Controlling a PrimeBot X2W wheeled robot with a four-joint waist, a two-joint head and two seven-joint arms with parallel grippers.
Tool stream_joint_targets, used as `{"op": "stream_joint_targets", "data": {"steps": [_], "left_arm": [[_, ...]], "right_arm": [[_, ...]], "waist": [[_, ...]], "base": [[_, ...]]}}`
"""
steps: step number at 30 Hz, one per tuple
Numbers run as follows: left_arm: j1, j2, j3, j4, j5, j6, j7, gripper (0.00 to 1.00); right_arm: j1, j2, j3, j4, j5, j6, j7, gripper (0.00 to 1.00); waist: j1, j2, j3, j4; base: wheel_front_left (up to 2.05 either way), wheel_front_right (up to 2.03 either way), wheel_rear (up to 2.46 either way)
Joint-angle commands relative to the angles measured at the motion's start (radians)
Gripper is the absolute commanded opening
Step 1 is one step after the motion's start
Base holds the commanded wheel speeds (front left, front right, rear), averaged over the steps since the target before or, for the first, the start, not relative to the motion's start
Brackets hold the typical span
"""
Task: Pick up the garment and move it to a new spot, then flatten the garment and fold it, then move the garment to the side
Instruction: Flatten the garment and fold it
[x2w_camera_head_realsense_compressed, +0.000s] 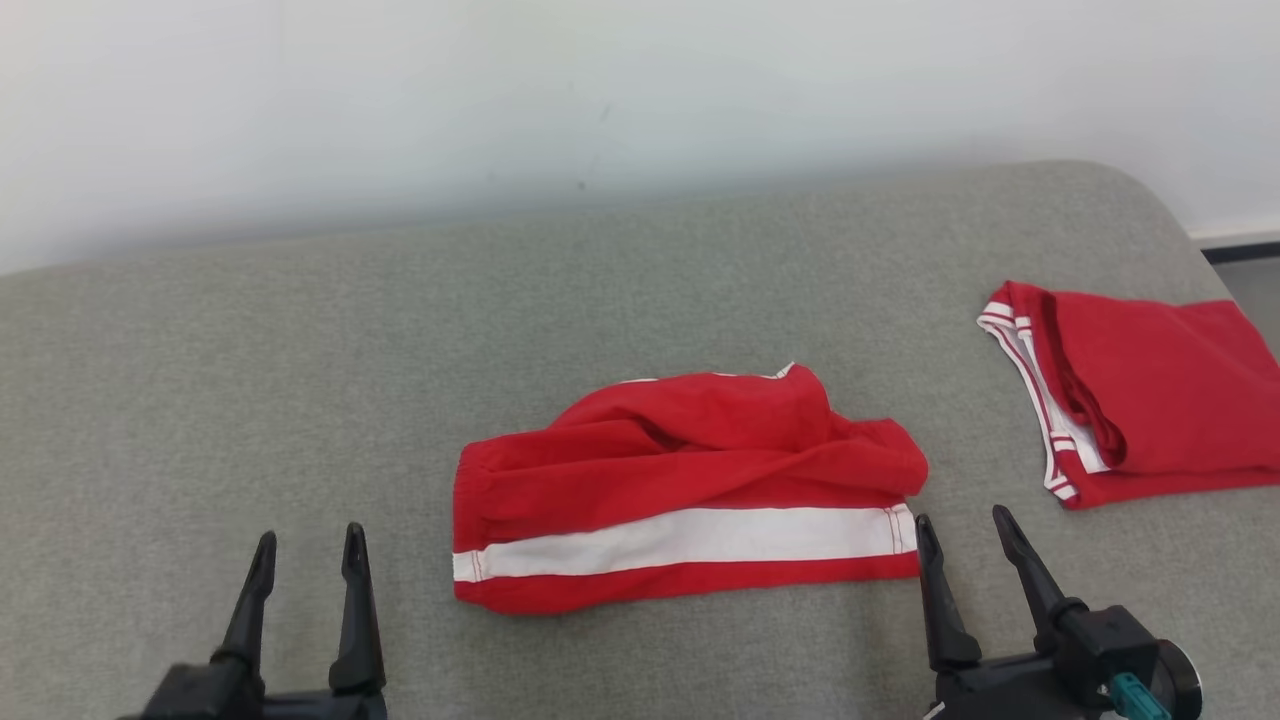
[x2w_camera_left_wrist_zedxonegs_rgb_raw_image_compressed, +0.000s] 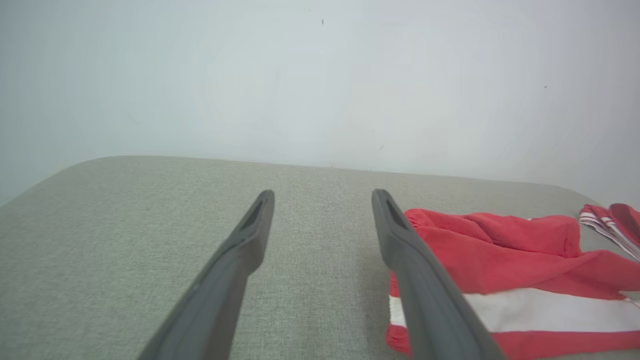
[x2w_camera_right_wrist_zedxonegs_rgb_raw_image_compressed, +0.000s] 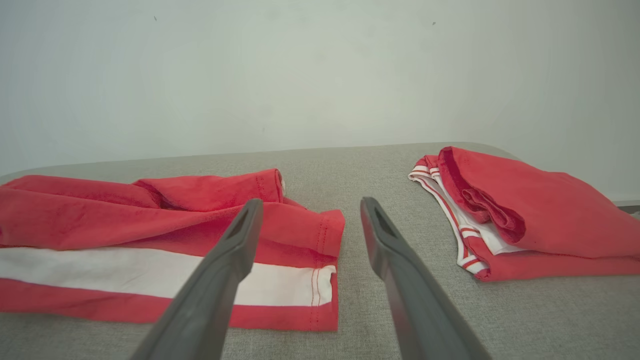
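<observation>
meanwhile, rumpled red garment (x2w_camera_head_realsense_compressed: 690, 490) lies at centre of grey cushion (x2w_camera_head_realsense_compressed: 300, 350)
left gripper (x2w_camera_head_realsense_compressed: 309, 536) and right gripper (x2w_camera_head_realsense_compressed: 961, 518), both spread wide and empty, flank its near edge; second garment (x2w_camera_head_realsense_compressed: 1150, 400) lies apart, right.

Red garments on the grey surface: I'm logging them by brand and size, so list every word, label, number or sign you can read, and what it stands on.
No readable text anywhere.
The striped red garment shows plain cloth and a white band; the folded red garment shows red-and-white trim, no print.
The grey surface and the wall bear no lettering.
</observation>
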Motion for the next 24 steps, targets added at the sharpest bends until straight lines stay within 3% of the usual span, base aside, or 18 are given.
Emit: {"op": "stream_joint_targets", "data": {"steps": [1, 5, 9, 24], "left_arm": [[0.038, -0.024, 0.029, -0.020, 0.070, -0.011, -0.002, 1.00], [0.113, -0.109, 0.137, -0.069, 0.238, -0.055, -0.003, 1.00], [0.161, -0.157, 0.197, -0.073, 0.315, -0.107, -0.003, 1.00], [0.216, -0.202, 0.290, 0.081, 0.406, -0.211, -0.003, 1.00]], "right_arm": [[0.013, 0.002, 0.005, 0.007, -0.012, -0.002, -0.010, 1.00], [0.026, 0.002, 0.012, 0.030, -0.017, -0.002, -0.025, 1.00], [0.040, 0.002, 0.009, 0.044, -0.022, -0.002, -0.030, 1.00], [0.058, 0.002, 0.008, 0.085, -0.034, -0.002, -0.035, 1.00]], "waist": [[-0.0001, 0.0000, -0.025, 0.023], [-0.0001, 0.0000, -0.059, 0.049], [-0.0001, 0.0000, -0.079, 0.063], [-0.0001, 0.0000, -0.112, 0.069]], "base": [[0.00, 0.00, 0.00], [0.00, 0.00, 0.00], [0.00, 0.00, 0.00], [0.00, 0.00, 0.00]]}}
